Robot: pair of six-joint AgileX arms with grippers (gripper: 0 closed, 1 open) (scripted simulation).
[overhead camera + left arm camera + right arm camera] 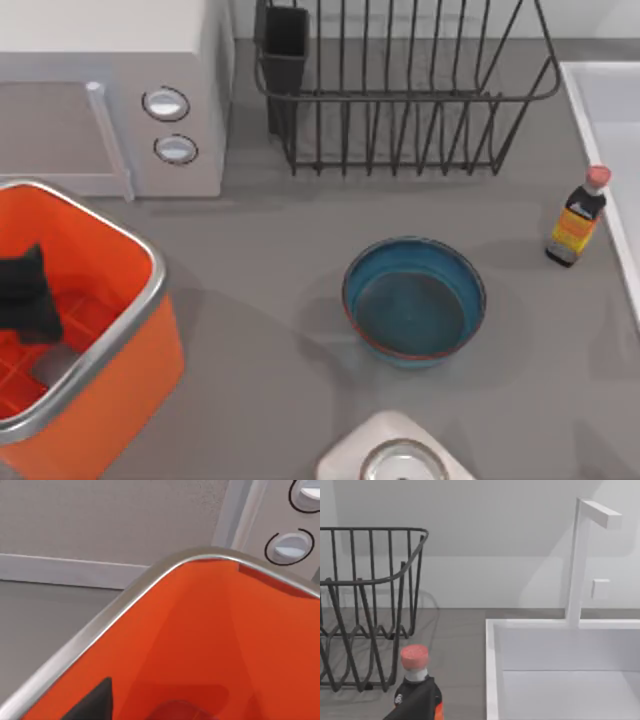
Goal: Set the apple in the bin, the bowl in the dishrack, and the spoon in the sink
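The black left gripper [30, 300], finger state untellable, hangs inside the square orange plastic bin [150, 262], left of the round blue bowl [414, 300].

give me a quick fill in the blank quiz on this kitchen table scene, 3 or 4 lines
1. The left gripper hangs inside the orange ____.
2. The blue bowl sits upright on the table, in front of the wire ____.
3. The small dark bottle beside the sink has a ____ cap.
4. The white microwave has ____ round knobs.

Missing words: bin; dishrack; pink; two
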